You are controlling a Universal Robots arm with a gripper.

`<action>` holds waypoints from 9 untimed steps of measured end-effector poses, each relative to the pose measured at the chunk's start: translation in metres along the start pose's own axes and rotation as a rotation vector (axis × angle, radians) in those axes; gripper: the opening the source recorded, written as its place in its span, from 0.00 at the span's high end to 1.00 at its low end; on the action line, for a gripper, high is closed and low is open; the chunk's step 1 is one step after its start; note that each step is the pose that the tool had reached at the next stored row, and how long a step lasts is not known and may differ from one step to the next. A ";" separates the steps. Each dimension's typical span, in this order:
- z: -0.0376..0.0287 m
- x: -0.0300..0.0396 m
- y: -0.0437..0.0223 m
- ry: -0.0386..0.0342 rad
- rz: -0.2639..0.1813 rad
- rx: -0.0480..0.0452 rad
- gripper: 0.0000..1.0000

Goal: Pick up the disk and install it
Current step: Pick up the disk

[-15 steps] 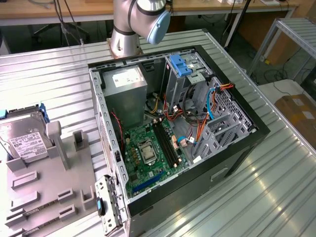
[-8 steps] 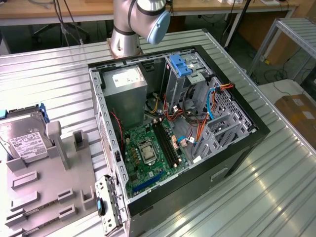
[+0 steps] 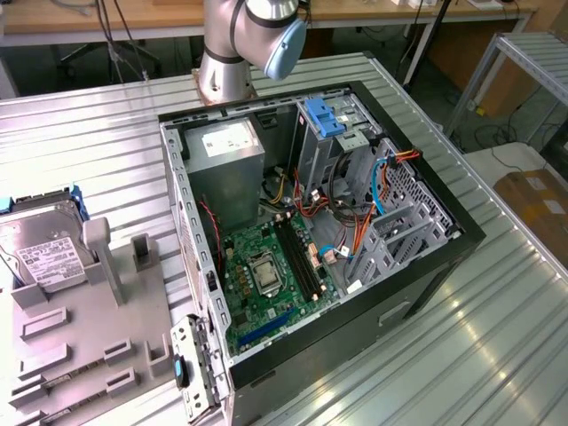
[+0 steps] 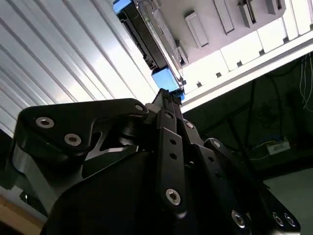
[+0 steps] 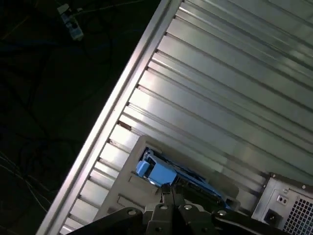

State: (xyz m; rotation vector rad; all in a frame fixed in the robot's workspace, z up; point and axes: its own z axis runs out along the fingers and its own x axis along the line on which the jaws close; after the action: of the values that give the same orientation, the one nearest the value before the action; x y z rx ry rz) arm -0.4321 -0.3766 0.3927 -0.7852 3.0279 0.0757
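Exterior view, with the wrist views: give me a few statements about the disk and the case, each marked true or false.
1. The disk sits in the grey fixture at the exterior view's left, outside the case. True.
2. The case is closed. False: it lies open, with the motherboard showing.
3. The case lies on a wooden table. False: the table is ribbed metal.
4. The disk carries a blue rail along its edge. True; it shows in both wrist views.
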 end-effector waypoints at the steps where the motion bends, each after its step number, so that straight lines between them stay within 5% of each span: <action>1: 0.0000 0.0000 0.0000 0.0018 -0.041 -0.0010 0.89; 4: 0.0000 0.0000 0.0000 0.0079 -0.176 -0.0041 0.89; 9: 0.0000 0.0000 0.0000 0.0127 -0.286 -0.0066 0.89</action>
State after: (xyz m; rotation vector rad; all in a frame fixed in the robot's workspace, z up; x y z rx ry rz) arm -0.4321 -0.3766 0.3927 -1.2125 2.8912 0.0773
